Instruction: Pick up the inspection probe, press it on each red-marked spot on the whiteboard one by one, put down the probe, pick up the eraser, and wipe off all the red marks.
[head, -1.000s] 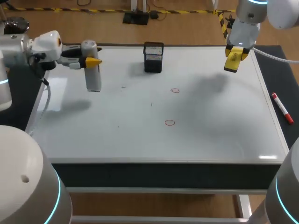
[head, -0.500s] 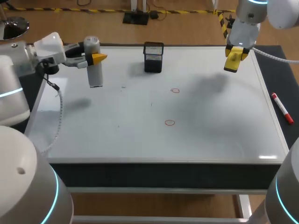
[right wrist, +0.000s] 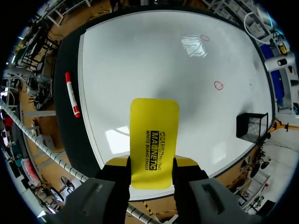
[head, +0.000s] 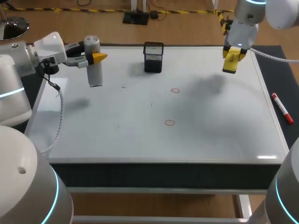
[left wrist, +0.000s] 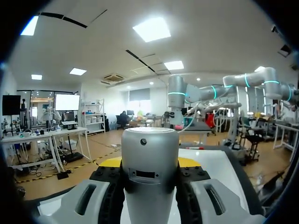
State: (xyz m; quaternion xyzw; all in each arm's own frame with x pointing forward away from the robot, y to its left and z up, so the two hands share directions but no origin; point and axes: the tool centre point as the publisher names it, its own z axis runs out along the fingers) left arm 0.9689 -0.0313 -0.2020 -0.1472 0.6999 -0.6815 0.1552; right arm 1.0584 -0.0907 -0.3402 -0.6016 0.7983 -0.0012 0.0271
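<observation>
My left gripper (head: 93,58) is shut on the grey cylindrical inspection probe (head: 93,65), held upright above the whiteboard's (head: 140,135) far left part. From the left wrist, the probe (left wrist: 150,168) stands clamped between both fingers. My right gripper (head: 232,56) is shut on the yellow eraser (head: 231,63), up above the far right part of the board. The eraser (right wrist: 153,142) sticks out ahead of the right fingers. Two small red circles are drawn on the board, one (head: 175,90) further back, one (head: 169,122) nearer the middle; both circles (right wrist: 218,85) (right wrist: 204,38) show beyond the eraser.
A black mesh holder (head: 153,57) stands at the board's far edge, between the two grippers. A red marker pen (head: 282,108) lies on the dark strip right of the board. The dark strip also runs along the left side.
The left arm turned a little with the probe held above the board in the first half second, then held still. The right gripper with the eraser barely shifted.
</observation>
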